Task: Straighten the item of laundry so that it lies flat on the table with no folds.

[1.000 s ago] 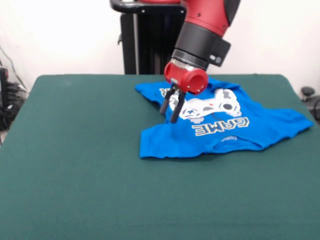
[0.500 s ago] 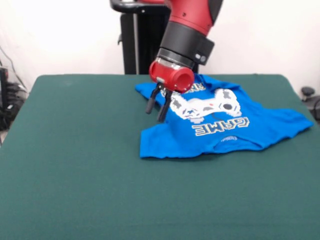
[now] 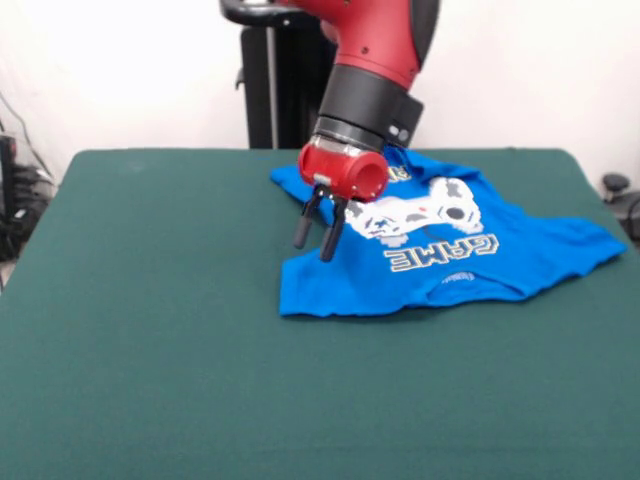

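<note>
1. I see the blue T-shirt (image 3: 440,250) on the right half of the green table (image 3: 150,330), toward the far side, with its print facing up. It is not flat: the edge on the picture's left is pulled in at an angle, a fold runs along the near hem under the lettering, and the sleeve at the picture's right points outward in a narrow wedge.

2. My gripper (image 3: 313,242) hangs just at the shirt's left edge, about where the blue cloth meets the felt. The two black fingers (image 3: 329,240) point down with a wide gap between them, and nothing is between them, so I judge the gripper to be almost fully open and empty.

3. I cannot tell from this one view whether the fingertips touch the cloth or stop slightly above it.

4. I think the arm is placed here because this edge is the one that is bunched. A pinch at the border gives a handle to pull the cloth outward, toward the free part of the table on the picture's left.

5. The wrist is tilted, so the fingers come to the edge at a slant, which I believe helps them catch only the upper layer.

6. The risk, in my opinion, is that the whole shirt slides instead of spreading, because nothing holds the other side.
</note>
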You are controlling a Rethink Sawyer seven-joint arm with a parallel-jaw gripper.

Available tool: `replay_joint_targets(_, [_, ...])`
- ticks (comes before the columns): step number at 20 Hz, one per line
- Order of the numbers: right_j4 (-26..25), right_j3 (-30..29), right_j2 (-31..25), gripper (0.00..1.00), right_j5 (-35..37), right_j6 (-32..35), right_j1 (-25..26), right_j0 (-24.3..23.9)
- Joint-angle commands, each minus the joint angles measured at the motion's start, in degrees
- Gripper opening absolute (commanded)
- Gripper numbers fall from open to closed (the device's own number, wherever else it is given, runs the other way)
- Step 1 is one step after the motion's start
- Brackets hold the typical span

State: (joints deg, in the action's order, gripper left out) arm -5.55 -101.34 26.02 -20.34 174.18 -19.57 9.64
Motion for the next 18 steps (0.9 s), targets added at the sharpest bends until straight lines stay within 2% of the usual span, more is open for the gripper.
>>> replay_joint_targets(1, [-2.1,4.5,-9.5,1.0,-9.3,2.5,4.8,-1.6])
replay_joint_targets(5, [-1.7,4.1,-8.4,1.0,-7.9,1.4,3.7,-1.3])
replay_joint_targets(9, [0.1,5.1,-6.9,1.0,-8.0,0.2,5.5,-0.2])
replay_joint_targets(14, [2.9,6.9,-6.3,1.0,0.1,-1.2,9.6,1.1])
replay_joint_targets(18, [1.8,7.6,-8.7,1.0,3.9,-0.9,11.1,-0.5])
